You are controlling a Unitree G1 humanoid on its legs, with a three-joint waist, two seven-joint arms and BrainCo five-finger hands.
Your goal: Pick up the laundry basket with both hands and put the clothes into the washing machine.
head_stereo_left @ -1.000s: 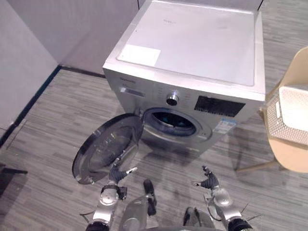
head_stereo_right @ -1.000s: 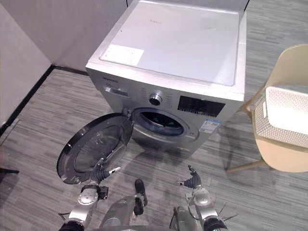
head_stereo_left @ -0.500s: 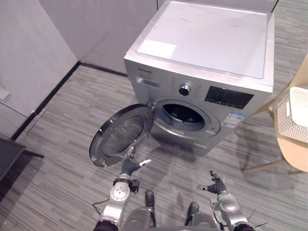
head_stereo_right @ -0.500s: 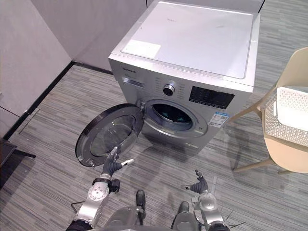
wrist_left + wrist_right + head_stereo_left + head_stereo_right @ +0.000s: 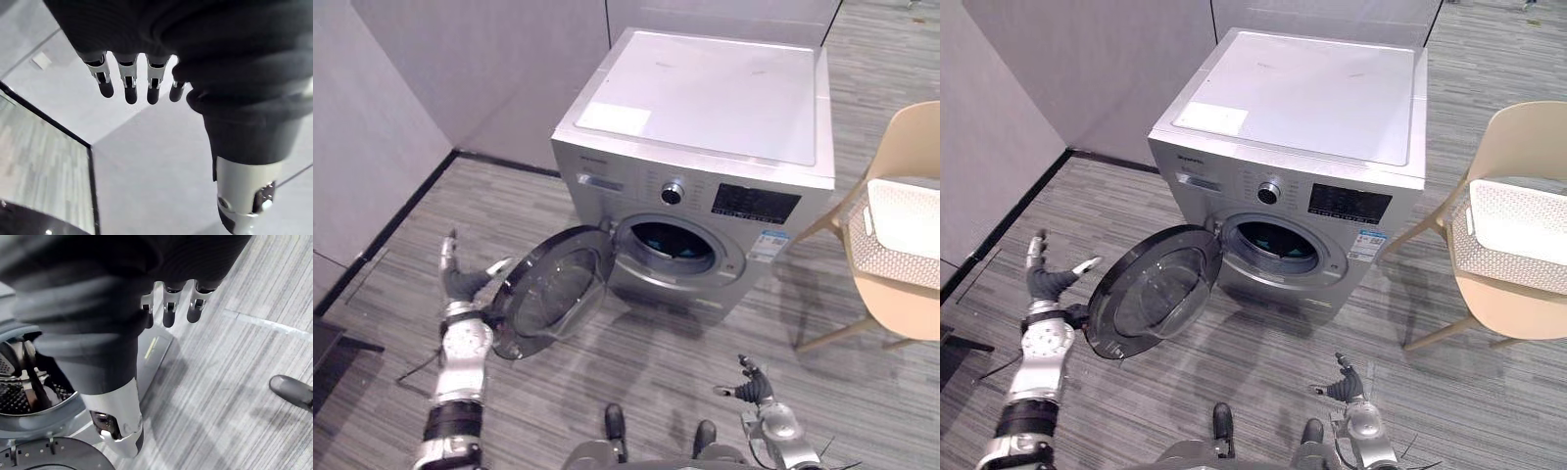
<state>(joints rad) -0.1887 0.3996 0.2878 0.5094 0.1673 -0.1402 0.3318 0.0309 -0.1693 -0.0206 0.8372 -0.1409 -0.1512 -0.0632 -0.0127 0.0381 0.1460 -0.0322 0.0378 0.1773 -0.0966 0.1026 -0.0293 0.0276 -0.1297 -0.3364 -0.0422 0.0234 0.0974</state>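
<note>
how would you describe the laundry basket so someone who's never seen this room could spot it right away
Find the silver washing machine with its round door swung open. On the robot's right of it stands a tan chair, and the laundry basket sits on that chair's seat. It is a white box with perforated walls, unlike the plain tan chair and the silver machine.

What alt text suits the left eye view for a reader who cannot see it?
A front-loading washing machine stands with its door swung open. The open left hand hovers beside the door's rim, the right hand low; a white laundry basket sits on a beige chair.
</note>
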